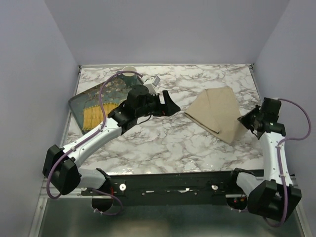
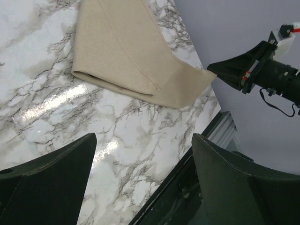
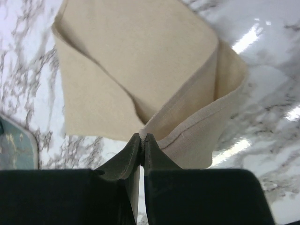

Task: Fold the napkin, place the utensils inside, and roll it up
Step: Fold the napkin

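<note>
The beige napkin (image 1: 217,113) lies folded on the marble table at the right, one corner lifted. My right gripper (image 1: 245,120) is shut on that near right corner; in the right wrist view the jaws (image 3: 142,137) pinch the cloth edge and the napkin (image 3: 136,70) spreads away beyond them. My left gripper (image 1: 173,106) is open and empty, hovering above the table just left of the napkin. In the left wrist view its jaws (image 2: 143,140) stand wide apart over bare marble, with the napkin (image 2: 126,56) ahead. The spoon is not visible.
A dark teal floral tray (image 1: 94,106) with a yellow item on it lies at the back left, partly under my left arm. A pale cup (image 1: 129,71) stands near the back edge. The tray's corner shows in the right wrist view (image 3: 14,145).
</note>
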`<state>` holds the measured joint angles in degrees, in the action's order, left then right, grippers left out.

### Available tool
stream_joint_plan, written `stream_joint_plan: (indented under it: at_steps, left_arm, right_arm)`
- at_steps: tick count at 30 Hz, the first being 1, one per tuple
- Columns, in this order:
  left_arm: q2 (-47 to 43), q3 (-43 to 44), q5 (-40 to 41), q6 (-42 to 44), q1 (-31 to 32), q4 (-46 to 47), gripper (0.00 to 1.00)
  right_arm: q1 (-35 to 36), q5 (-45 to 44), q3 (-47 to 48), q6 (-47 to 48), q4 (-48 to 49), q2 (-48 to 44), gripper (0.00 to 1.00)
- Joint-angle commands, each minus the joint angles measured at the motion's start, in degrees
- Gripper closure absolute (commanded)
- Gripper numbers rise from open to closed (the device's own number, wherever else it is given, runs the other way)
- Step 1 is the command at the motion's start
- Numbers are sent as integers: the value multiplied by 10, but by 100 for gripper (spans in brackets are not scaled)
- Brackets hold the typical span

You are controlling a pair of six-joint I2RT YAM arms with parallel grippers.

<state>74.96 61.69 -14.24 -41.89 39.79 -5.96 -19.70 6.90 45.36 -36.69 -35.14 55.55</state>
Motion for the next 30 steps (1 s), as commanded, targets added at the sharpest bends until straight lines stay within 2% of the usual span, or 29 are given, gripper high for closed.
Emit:
stream_joint_plan:
  at_steps: [1,13,21,30]
  left_arm:
    - [8,-8,-11,-9,-3,29,9]
    - [24,6,-3,5,-11,8,9]
    - [31,6,-6,8,-20,6,9]
    - [33,9,-8,12,-26,1,9]
  right_arm:
    - [103,-14,84,45,20,63,87]
    - [267,-49,235,78,41,235,87]
    - [320,-63,293,107,45,307,86]
    - [341,-29,334,124,43,388,84]
